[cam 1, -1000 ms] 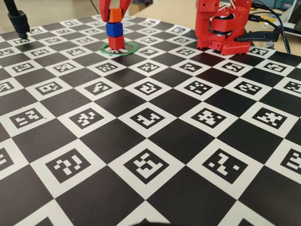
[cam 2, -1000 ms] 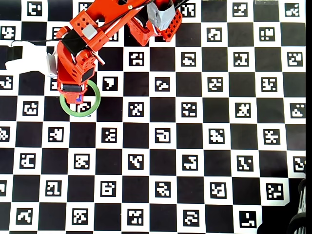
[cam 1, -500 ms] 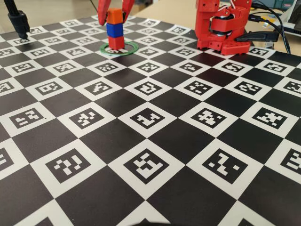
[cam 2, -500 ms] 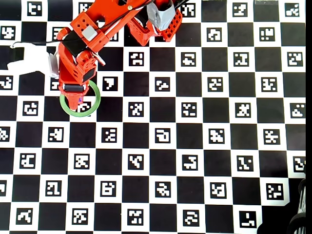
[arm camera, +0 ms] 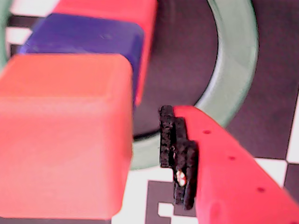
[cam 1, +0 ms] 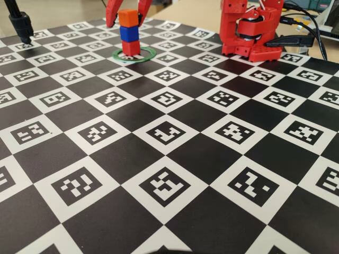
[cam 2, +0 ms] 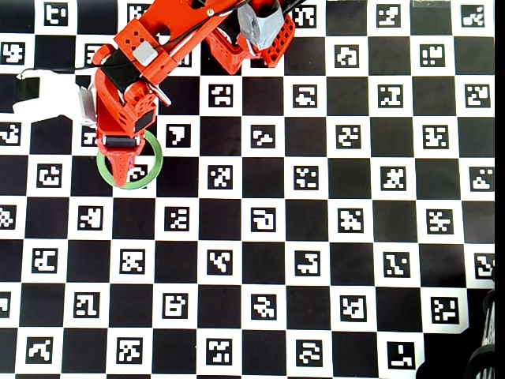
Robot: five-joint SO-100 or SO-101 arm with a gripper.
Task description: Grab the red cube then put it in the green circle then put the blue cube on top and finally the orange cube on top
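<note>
The orange cube (cam 1: 126, 17) sits atop the blue cube (cam 1: 128, 33) and red cube (cam 1: 131, 47) inside the green circle (cam 1: 146, 55). The fingers (cam 1: 125, 11) stand open, clear of the stack. I judge that a straight vertical lift, with no sideways drift, avoids toppling it.

We see 3 cubes stacked upright | red cube (cam 1: 131, 47) at bottom, inside green circle (cam 1: 145, 56) | blue cube (cam 1: 128, 33) in middle | orange cube (cam 1: 127, 17) on top
</note>
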